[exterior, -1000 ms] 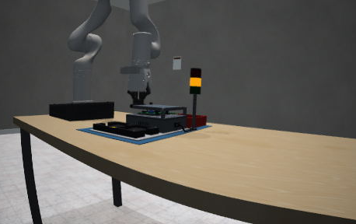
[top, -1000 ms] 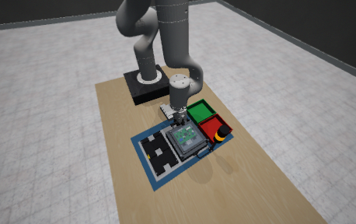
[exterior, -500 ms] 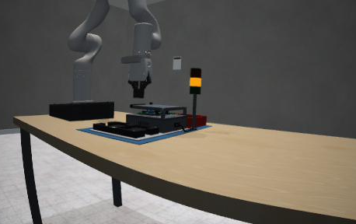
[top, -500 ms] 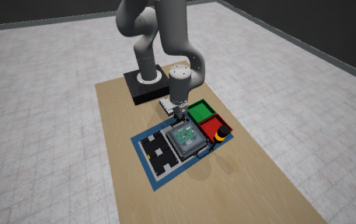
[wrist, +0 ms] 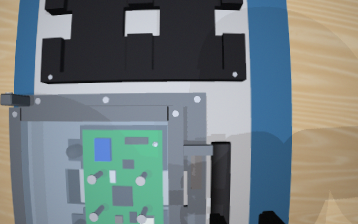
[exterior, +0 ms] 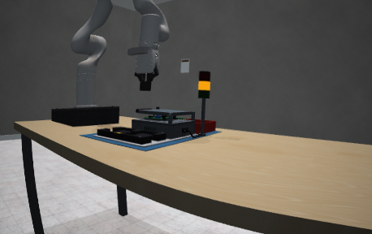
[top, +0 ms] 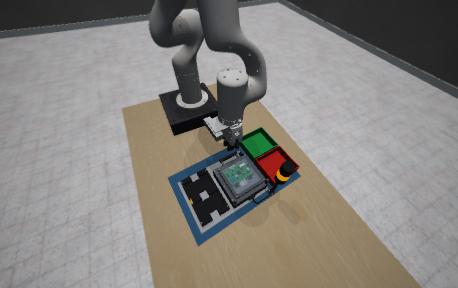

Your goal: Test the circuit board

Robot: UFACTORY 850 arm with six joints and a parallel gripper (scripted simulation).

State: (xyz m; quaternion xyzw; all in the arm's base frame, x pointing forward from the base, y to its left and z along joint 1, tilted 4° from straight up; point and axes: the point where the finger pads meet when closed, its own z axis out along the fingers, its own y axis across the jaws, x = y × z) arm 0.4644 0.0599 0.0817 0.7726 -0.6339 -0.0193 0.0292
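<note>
One green circuit board (wrist: 123, 172) is seen lying flat in the grey tester (top: 239, 178), component side up, beneath the tester's lid (exterior: 166, 111), which is lowered over it. The tester stands on a blue mat (top: 189, 224), with the black tray (top: 204, 198) just beside it on the same mat and no board in the tray. The green bin (top: 258, 142) and the red bin (top: 274, 162) are set beside the tester on its far side, touching each other. An amber lamp is shown lit on the signal light (exterior: 204, 84), which rises on a thin pole near the red bin. The gripper (exterior: 145, 84) is held well above the tester, pointing down, its fingers drawn partway together with nothing between them. A wooden table (exterior: 287, 171) carries the whole arrangement, and the arm's black base (top: 173, 108) is fixed near its far end.
</note>
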